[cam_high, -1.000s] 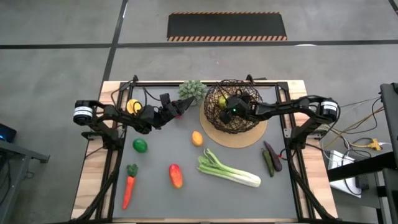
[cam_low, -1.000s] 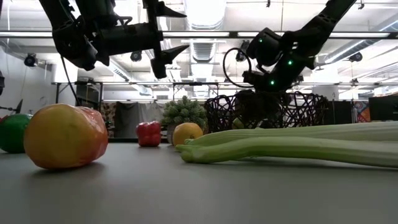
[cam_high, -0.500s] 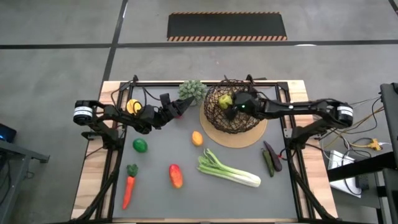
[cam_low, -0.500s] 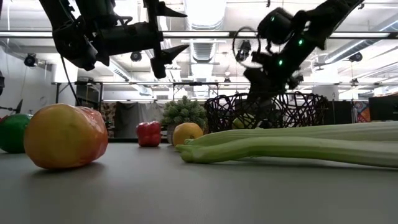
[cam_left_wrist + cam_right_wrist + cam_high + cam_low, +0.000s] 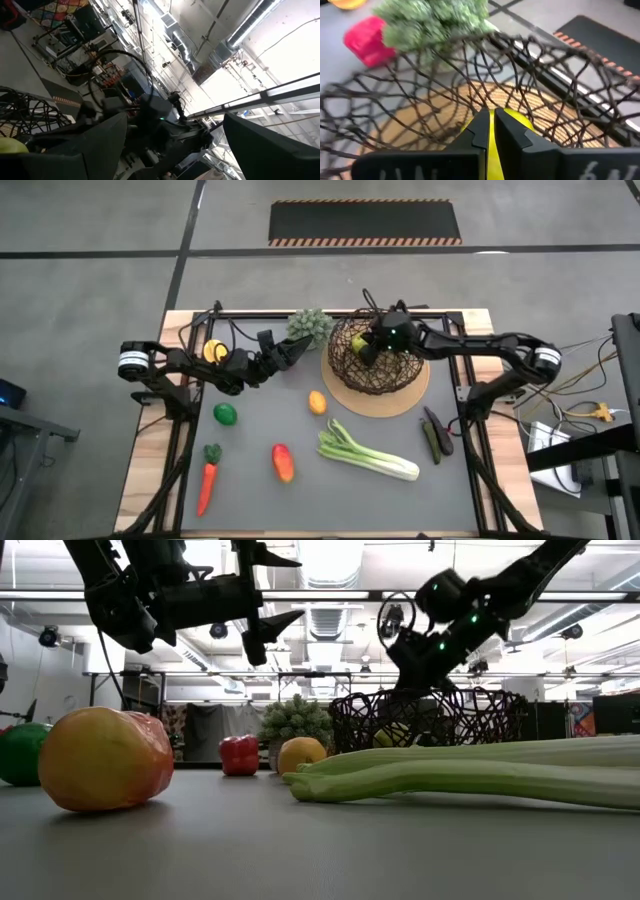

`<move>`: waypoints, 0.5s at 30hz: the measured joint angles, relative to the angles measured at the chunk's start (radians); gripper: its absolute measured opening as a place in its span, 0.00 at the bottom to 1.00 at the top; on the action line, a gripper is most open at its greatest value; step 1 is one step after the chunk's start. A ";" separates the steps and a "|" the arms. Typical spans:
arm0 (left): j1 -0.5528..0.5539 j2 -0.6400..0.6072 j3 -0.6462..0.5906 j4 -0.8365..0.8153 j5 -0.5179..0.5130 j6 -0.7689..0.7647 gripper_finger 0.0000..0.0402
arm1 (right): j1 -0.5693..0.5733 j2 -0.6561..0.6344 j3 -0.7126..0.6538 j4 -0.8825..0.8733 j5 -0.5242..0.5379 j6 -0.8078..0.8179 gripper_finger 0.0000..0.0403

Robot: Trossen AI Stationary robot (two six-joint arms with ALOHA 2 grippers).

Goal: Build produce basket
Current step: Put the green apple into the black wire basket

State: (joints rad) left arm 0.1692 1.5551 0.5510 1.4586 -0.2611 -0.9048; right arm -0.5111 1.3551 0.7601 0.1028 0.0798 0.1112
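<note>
The dark wire basket [image 5: 372, 365] stands on a tan round mat [image 5: 400, 402] at the table's far right. A yellow-green piece [image 5: 516, 119] lies inside it. My right gripper [image 5: 366, 350] hangs shut over the basket's far side, above that piece and holding nothing [image 5: 490, 117]. My left gripper [image 5: 296, 352] is raised over the table's far left, open and empty [image 5: 275, 590]. On the table lie a leek-like stalk [image 5: 367, 455], an orange piece [image 5: 317, 401], a red-orange piece [image 5: 283, 462], a carrot [image 5: 206, 480], a green piece [image 5: 225, 414] and a red piece [image 5: 239, 754].
A bushy green plant [image 5: 311, 325] stands at the far edge between the two grippers. Dark purple and green pieces [image 5: 433, 435] lie at the right edge. The middle of the grey table top [image 5: 260, 420] between the pieces is bare.
My right gripper has risen out of the basket to above its rim and swung toward the table's far edge. The yellow-green piece has stayed in the basket.
</note>
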 joint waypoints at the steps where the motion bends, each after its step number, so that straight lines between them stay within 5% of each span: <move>1: 0.000 0.000 0.000 0.000 0.000 0.002 0.78 | -0.005 0.012 0.000 0.000 -0.002 0.000 0.03; 15: 0.008 0.000 0.000 0.000 0.003 0.002 0.78 | -0.009 -0.020 0.000 -0.130 -0.003 -0.024 0.02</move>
State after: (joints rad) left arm 0.1776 1.5551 0.5510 1.4586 -0.2577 -0.9024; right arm -0.5198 1.3355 0.7597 -0.0276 0.0769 0.0876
